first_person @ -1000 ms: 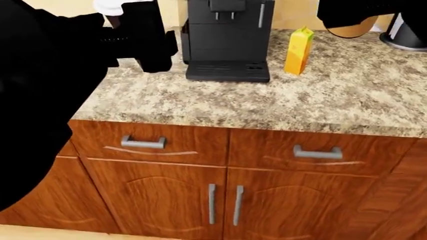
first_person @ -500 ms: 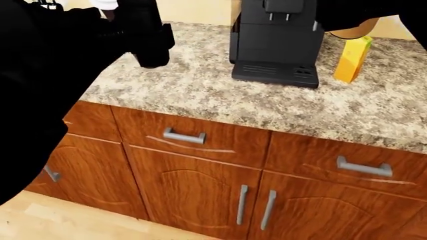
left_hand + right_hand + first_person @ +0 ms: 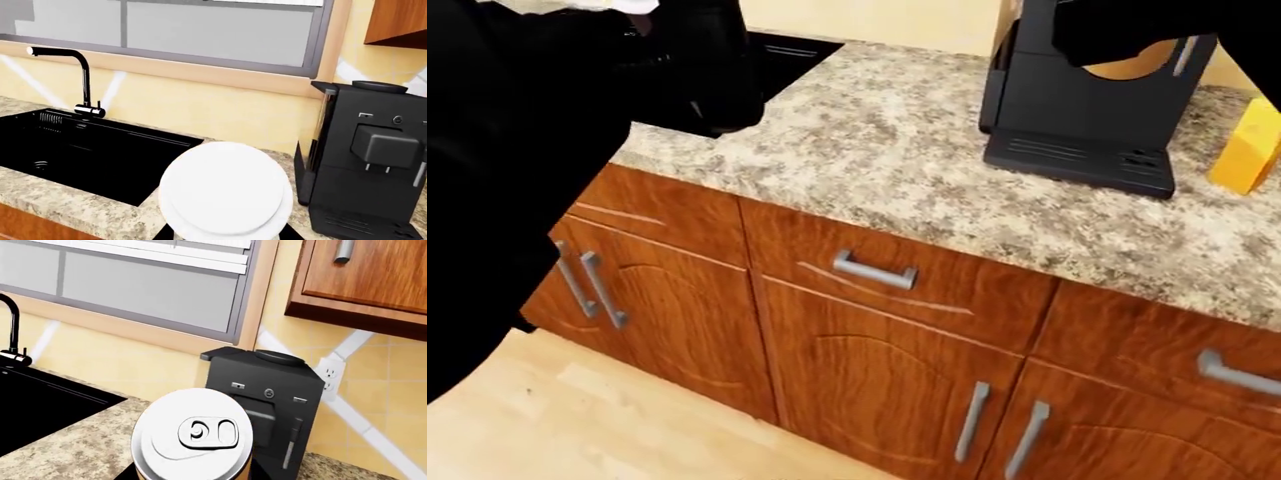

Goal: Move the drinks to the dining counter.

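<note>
L gripper (image 3: 227, 235) holds cup (image 3: 225, 192), R gripper (image 3: 190, 475) holds can (image 3: 192, 437), both aloft over surface (image 3: 894, 150). Carton (image 3: 1246, 147) stands beside coffee machine (image 3: 1088, 110). Risk: arm clips the machine; cup or can slips.

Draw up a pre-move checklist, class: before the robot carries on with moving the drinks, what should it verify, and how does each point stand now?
1. Cup with white lid held in the left arm's jaws: ok, it fills the left wrist view.
2. Can with silver top held in the right arm's jaws: ok.
3. Both drinks upright: ok, as the wrist views show them.
4. Juice carton collected: not ok, it stands on the sink counter beside the coffee machine.
5. Dining counter in sight: not ok, no view shows it.
6. Grip firmness: cannot tell.
</note>
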